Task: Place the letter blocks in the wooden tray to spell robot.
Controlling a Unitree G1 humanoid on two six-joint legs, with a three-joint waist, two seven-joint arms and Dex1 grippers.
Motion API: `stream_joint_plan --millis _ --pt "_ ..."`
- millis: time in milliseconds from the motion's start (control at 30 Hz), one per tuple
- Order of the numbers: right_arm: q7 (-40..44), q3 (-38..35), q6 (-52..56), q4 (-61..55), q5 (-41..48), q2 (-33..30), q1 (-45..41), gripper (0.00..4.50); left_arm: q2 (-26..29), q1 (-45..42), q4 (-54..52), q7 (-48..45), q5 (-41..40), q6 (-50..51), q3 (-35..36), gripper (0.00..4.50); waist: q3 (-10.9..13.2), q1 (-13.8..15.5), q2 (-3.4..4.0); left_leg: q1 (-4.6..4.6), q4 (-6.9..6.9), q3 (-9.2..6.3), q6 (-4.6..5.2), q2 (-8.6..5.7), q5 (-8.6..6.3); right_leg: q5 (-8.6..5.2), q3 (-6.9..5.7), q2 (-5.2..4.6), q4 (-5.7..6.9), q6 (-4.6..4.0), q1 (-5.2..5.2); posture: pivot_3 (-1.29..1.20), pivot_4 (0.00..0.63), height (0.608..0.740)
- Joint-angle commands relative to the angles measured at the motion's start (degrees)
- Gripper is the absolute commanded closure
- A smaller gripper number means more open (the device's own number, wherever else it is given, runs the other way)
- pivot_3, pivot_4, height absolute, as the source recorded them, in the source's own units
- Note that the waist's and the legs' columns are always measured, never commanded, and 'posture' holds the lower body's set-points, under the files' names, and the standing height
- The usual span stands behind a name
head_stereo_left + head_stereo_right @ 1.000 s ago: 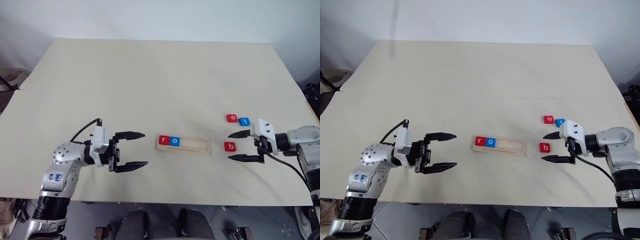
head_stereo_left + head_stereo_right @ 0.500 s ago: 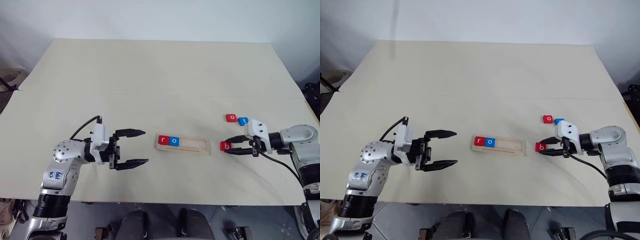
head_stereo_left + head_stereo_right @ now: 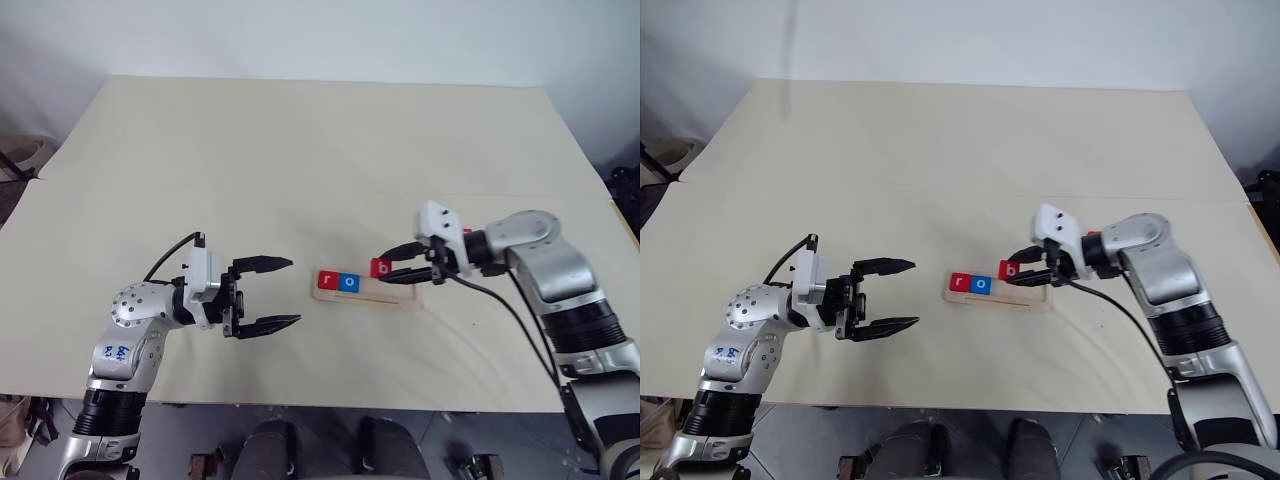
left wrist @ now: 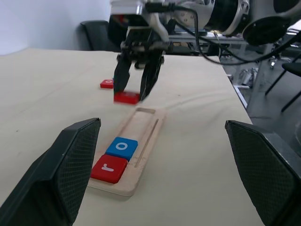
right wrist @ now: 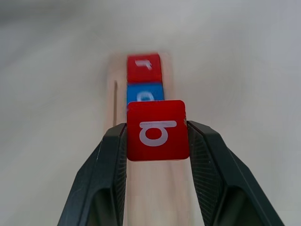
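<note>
Since a second ago the right gripper (image 3: 392,266) has closed on the red b block (image 3: 380,268), lifted it off the table (image 3: 300,150) where it lay on the robot's right, and carried it left; the block is now held above the wooden tray (image 3: 405,295), beside the blue o block (image 3: 349,282). Its two fingers pinch the b block by opposite edges, and the red r block (image 3: 328,281) and blue o sit at the tray's left end. The left gripper (image 3: 278,293) hovers with its jaws spread wide and empty, left of the tray, as before.
</note>
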Motion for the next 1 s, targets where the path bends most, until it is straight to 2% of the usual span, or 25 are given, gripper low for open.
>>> stream_joint_plan --millis 33,533,833,967,1000 --pt "-1.0 1.4 -0.3 -0.9 -1.5 0.3 -0.4 3.04 -0.1 0.6 -1.2 0.8 0.0 -0.8 0.1 0.0 0.0 0.2 0.0 -0.05 0.03 -0.01 0.01 -0.02 -0.01 0.0 -0.01 -0.01 -0.01 0.01 -0.01 0.0 0.15 0.74" --pt "-1.3 4.3 -5.8 5.5 -5.4 2.9 -2.0 3.04 0.2 3.4 -3.6 4.0 -0.3 -1.5 0.9 0.0 0.0 -0.5 0.0 -0.02 0.03 -0.02 0.01 -0.01 -0.01 0.01 -0.06 0.0 0.03 0.01 0.0 0.0 0.15 0.74" --pt "-1.0 2.1 -4.3 4.7 -4.1 3.2 -2.2 0.02 0.5 3.1 -3.3 4.3 -0.4 -1.6 1.1 0.0 0.0 -0.5 0.0 -0.02 0.02 -0.02 0.01 -0.01 -0.01 0.01 -0.05 0.0 0.03 0.01 -0.01 0.0 0.15 0.74" --pt "-1.0 0.4 -5.3 5.3 -3.9 1.3 -1.9 0.02 0.4 2.8 -3.0 4.3 -0.3 -1.7 0.9 0.0 0.0 -0.4 0.0 -0.02 0.03 -0.02 0.01 -0.01 -0.01 0.01 -0.05 0.0 0.02 0.01 0.0 0.0 0.15 0.74" --pt "-1.0 -0.1 -5.6 5.5 -3.9 0.6 -1.5 0.22 0.4 2.7 -2.8 4.3 -0.3 -1.8 0.9 0.0 0.0 -0.4 0.0 -0.03 0.02 -0.02 0.01 -0.01 -0.01 0.01 -0.05 0.0 0.02 0.01 0.0 0.0 0.15 0.74"
